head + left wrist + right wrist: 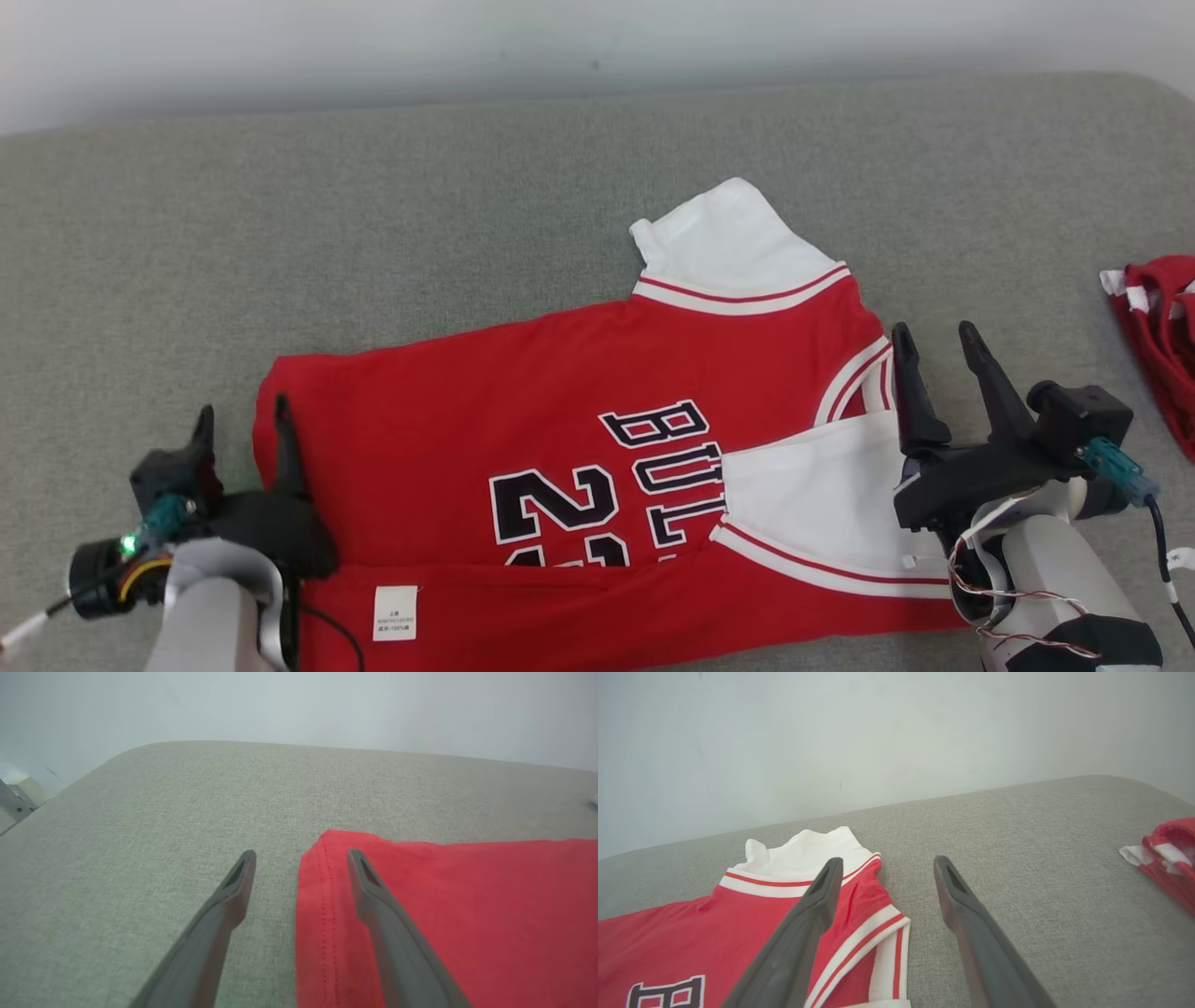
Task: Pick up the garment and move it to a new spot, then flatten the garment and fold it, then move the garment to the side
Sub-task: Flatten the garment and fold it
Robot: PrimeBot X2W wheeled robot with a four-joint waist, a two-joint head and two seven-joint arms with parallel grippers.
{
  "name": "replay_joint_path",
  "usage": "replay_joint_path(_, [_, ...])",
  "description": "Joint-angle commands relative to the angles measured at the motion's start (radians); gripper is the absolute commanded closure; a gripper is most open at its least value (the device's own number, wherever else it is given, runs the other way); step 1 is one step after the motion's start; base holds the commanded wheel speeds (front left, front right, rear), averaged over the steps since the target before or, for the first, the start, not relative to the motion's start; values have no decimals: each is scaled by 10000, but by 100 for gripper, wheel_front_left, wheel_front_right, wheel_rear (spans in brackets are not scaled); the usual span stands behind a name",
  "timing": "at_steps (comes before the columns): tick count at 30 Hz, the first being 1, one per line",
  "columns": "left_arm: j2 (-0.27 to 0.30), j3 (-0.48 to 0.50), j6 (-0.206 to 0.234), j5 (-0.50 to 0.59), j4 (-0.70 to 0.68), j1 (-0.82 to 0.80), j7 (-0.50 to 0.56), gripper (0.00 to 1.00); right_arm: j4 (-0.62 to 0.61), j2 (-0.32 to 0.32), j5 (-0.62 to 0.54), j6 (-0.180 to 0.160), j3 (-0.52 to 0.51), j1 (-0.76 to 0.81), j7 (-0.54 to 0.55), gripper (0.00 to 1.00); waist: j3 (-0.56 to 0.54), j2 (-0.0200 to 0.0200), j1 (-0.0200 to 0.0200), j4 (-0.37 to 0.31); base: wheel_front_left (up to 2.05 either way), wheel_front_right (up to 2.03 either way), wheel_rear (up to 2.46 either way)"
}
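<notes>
The garment is a red jersey with white sleeves and black-and-white lettering. It lies sideways on the grey cushion, its near long edge folded over so a white label faces up. My left gripper is open over the jersey's left hem, one finger above red cloth and one above bare cushion. At the jersey's collar end, beside the near white sleeve, my right gripper is open and holds nothing. The right wrist view has the far white sleeve and striped collar trim past the right gripper.
A second red and white cloth lies bunched at the cushion's right edge, also visible as a red heap in the right wrist view. The grey cushion runs back to a pale wall. Its left corner rounds off.
</notes>
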Motion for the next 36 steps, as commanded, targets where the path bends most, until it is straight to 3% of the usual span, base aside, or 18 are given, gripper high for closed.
replay_joint_path(1, [69,8,70,98,205,-242,-29,0,-15,-37,55,-28,61,-81,6,0,178,-1,-2,-23,0,0,0])
replay_joint_path(12, [540,-365,286,422,2451,-1773,53,0,-32,-264,205,-28,337,-353,4,0,477,-1,-2,-193,0,0,0])
replay_joint_path(24, [139,-1091,26,705,3527,-2444,29,0,-143,-891,223,-28,1004,-1562,6,0,568,-1,-2,22,0,0,0])
replay_joint_path(26, [87,-1259,-36,804,3623,-2483,19,33,-108,-968,223,-28,1148,-1796,6,0,572,-1,-2,99,0,0,0])
replay_joint_path(27, [74,-1349,-69,849,3684,-2504,32,58,-89,-991,221,-28,1250,-1939,4,0,576,-1,-2,130,0,0,0])
replay_joint_path(28, [58,-1430,-58,885,3748,-2523,27,71,-86,-1028,222,-28,1349,-2079,6,0,586,-1,-2,169,0,0,0])
replay_joint_path(29, [58,-1471,-52,864,3809,-2535,22,93,-64,-1046,236,-28,1463,-2222,4,0,597,-1,-2,197,0,0,0])
replay_joint_path(30, [55,-1496,-34,857,3860,-2579,18,100,-21,-1076,251,-28,1586,-2372,6,0,613,-1,-2,221,0,0,0])
replay_joint_path(36, [-34,-1582,128,785,3688,-2902,-11,100,958,-1389,440,-28,2608,-3626,184,0,739,-1,-2,434,0,0,0])
